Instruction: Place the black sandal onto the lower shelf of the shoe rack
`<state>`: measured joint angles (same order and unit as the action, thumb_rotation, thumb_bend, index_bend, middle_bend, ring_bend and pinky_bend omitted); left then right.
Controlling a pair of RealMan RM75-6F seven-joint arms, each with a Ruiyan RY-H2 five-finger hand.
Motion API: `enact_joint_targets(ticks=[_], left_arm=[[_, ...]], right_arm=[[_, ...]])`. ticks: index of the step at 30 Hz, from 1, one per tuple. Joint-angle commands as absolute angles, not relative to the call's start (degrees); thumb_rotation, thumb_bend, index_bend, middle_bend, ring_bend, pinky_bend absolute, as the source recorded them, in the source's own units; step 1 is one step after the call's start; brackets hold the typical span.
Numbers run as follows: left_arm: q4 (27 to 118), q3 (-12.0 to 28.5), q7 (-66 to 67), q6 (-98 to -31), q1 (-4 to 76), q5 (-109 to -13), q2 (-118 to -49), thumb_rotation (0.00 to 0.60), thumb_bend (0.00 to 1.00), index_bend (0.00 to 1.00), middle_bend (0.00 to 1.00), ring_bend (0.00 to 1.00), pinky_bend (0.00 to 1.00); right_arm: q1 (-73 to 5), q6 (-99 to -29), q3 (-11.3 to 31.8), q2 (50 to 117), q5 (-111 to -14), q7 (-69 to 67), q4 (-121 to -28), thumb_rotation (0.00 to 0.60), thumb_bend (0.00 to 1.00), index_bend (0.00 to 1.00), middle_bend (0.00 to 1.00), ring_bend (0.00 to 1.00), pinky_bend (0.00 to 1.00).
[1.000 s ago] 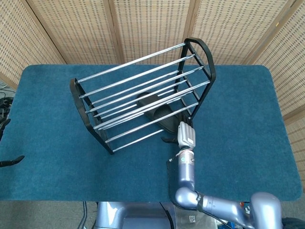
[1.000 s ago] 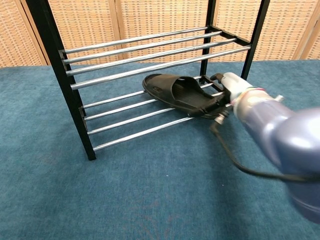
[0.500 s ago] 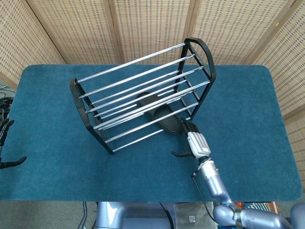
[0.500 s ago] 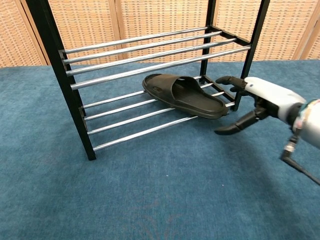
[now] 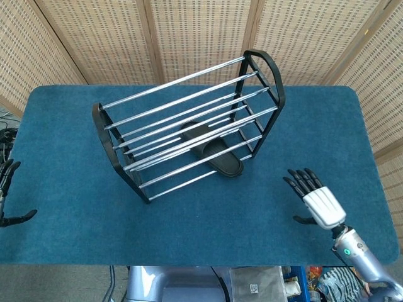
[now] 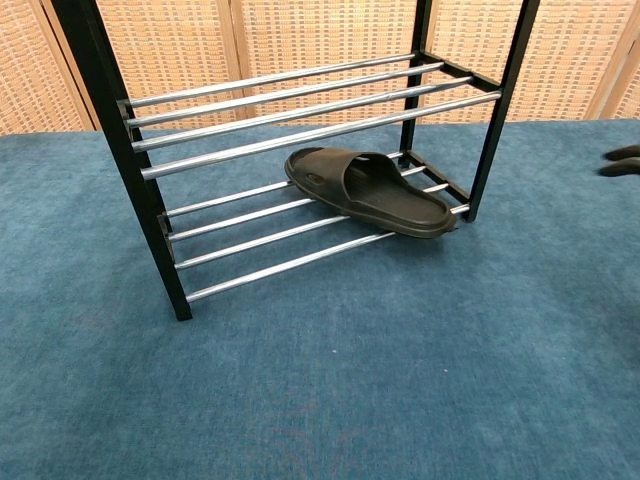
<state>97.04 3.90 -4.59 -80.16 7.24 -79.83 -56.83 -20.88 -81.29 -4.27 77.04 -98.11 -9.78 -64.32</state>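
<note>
The black sandal [image 6: 368, 190] lies across the chrome bars of the shoe rack's lower shelf [image 6: 270, 236], its heel end hanging slightly over the front bar; under the upper bars it also shows as the sandal [image 5: 217, 156]. Nothing holds it. My right hand [image 5: 313, 198] is open with fingers spread, well to the right of the shoe rack [image 5: 189, 123] over the carpet; only its dark fingertips [image 6: 622, 160] reach the chest view's right edge. My left hand [image 5: 7, 195] sits at the far left edge, fingers apart, holding nothing.
The blue carpeted table [image 5: 327, 126] carries only the rack. Woven wicker screens [image 5: 201, 31] close off the back. A black side frame post [image 6: 110, 120] stands at the rack's left, another post [image 6: 495, 110] at its right.
My right hand has let go of the sandal and drawn back to the right and toward me, away from the rack. The sandal stays on the lower shelf.
</note>
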Motion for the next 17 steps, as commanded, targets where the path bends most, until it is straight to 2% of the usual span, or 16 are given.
enact_joint_targets(ticks=[1, 7, 17], left_arm=[[96.48, 3.21, -4.5, -81.86, 6.12, -81.08, -57.66, 0.6, 0.12, 0.0, 0.0, 0.0, 0.0], [94.96, 2.26, -5.06, -83.68, 4.64, -82.3, -58.66, 0.6, 0.12, 0.0, 0.0, 0.0, 0.0], [93.77, 1.65, -4.46, -84.76, 3.91, -83.57, -59.84, 0.6, 0.12, 0.0, 0.0, 0.0, 0.0]], right_arm=[[-12.61, -85.78, -4.82, 72.0, -93.56, -1.04, -72.97, 0.6, 0.0, 0.0, 0.0, 0.0, 0.0], [-8.21, -92.32, -3.61, 69.91, -92.77, 1.53, -79.75, 0.6, 0.0, 0.0, 0.0, 0.0, 0.0], [-6.55, -95.51, -1.84, 67.42, -93.2, 2.38, -87.94, 0.6, 0.0, 0.0, 0.0, 0.0, 0.0]])
